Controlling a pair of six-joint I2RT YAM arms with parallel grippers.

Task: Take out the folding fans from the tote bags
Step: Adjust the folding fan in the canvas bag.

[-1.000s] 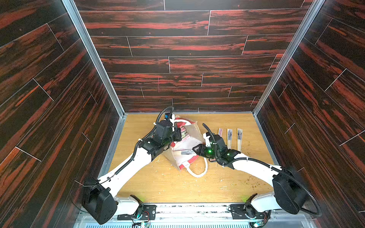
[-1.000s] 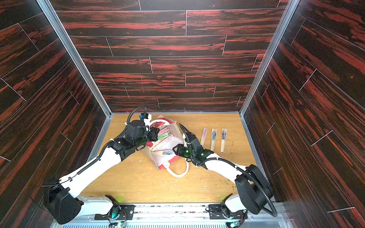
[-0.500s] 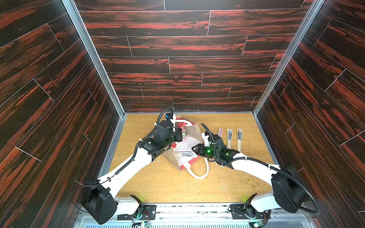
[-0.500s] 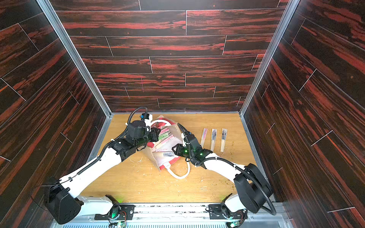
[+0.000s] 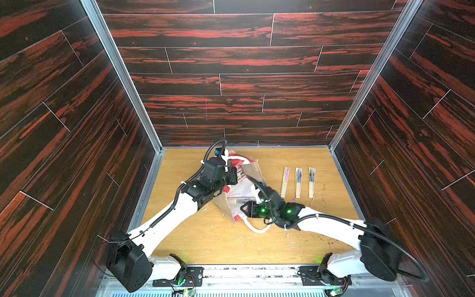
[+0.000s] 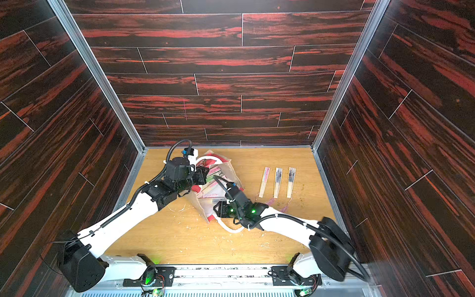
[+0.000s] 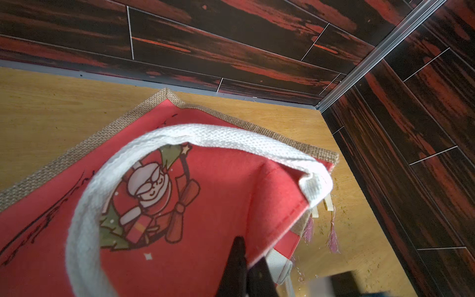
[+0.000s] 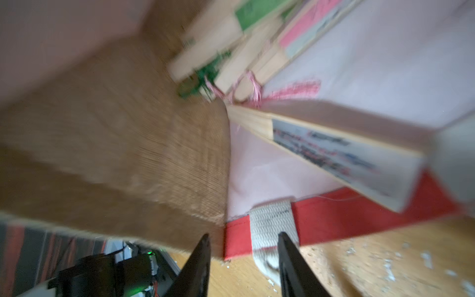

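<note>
Three fans (image 5: 298, 182) out at 3 o'clock of the bag (image 5: 253, 172), more left inside; left gripper (image 7: 248, 253) pinches bag, right gripper (image 8: 243, 234) open.

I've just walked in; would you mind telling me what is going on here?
The left gripper is shut on the red edge of the tote bag, which lies on its side on the table, apparently keeping its mouth open. The right gripper is open at that mouth, by the white handle, with several folding fans inside. Three fans lie in a row on the table beside the bag.
</note>
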